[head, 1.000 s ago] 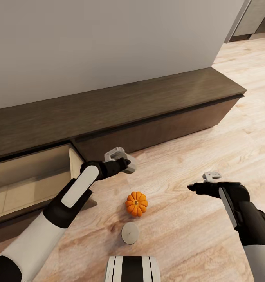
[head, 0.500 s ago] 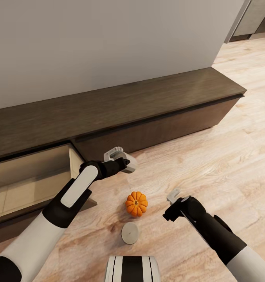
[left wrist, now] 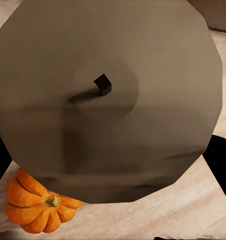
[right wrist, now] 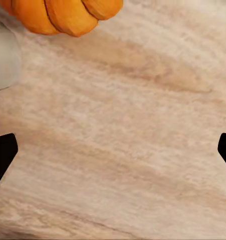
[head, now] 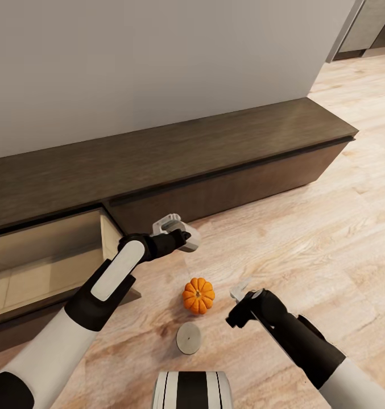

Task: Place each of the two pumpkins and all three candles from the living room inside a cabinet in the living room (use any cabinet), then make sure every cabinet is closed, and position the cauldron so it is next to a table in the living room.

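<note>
- The wood floor (head: 306,227) runs pale and grained under everything in the head view, with a plain wall (head: 158,62) rising behind.
- The cabinet (head: 215,153) stretches long and low along that wall; its dark-brown top is bare, and 1 drawer (head: 38,261) at its left end stands pulled out, showing a pale beige inside.
- The left arm reaches from the lower left toward the floor in front of the open drawer. The left gripper (head: 178,236) hangs above the floor, beyond the pumpkin, and grips 1 candle (left wrist: 105,95) between its fingers; in the left wrist view the candle's flat top and small dark wick sit right against the camera.
- The right arm comes in from the lower right. The right gripper (head: 240,295) hovers low over bare floor just to the right of the pumpkin, apart from it; in the right wrist view its 2 dark fingertips (right wrist: 2,152) stand wide apart with nothing between them.
- The pumpkin (head: 198,295) sits upright on the floor between the 2 grippers, bright orange and ribbed, well in front of the cabinet.
- A second candle (head: 189,338) stands on the floor just in front of the pumpkin, close to it, on the robot's side, flat pale top upward.
</note>
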`<state>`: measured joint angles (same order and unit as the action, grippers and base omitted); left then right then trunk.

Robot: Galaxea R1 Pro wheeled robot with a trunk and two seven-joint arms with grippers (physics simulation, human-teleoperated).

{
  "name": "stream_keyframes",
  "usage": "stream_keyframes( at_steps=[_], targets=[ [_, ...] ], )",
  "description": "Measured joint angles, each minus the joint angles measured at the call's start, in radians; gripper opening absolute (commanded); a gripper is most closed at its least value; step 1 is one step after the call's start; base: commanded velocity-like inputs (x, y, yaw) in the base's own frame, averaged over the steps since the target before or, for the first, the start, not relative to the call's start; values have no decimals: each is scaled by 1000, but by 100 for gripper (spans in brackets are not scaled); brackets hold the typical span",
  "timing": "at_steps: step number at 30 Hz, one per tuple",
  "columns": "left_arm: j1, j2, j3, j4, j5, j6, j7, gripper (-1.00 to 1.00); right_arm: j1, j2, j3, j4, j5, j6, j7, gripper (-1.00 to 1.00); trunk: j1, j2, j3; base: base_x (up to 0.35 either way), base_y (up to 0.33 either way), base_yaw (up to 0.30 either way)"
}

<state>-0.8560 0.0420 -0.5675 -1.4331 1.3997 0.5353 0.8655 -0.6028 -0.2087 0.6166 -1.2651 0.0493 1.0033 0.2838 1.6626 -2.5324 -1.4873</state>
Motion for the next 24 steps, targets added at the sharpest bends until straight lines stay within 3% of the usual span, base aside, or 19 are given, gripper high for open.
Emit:
stream_keyframes(
  at_steps=[3,5,8,15,24],
  targets=[
    [0,-2,-1,0,-1,-1,0,-100,0,59,73,72,5,-1,-6,100,0,0,0,0,0,0],
    [0,-5,-2,0,0,-2,1,-100,0,100,88,132,8,-2,-10,100,0,0,0,0,0,0],
    [0,-6,-3,2,-1,-1,1,-100,0,135,94,181,14,-7,-22,100,0,0,0,0,0,0],
    [0,-7,-3,2,0,-1,0,-100,0,141,95,181,16,-12,-23,100,0,0,0,0,0,23],
    [0,-8,-3,3,1,-1,0,-100,0,143,98,181,17,-9,-23,100,0,0,-6,0,0,227]
  ],
)
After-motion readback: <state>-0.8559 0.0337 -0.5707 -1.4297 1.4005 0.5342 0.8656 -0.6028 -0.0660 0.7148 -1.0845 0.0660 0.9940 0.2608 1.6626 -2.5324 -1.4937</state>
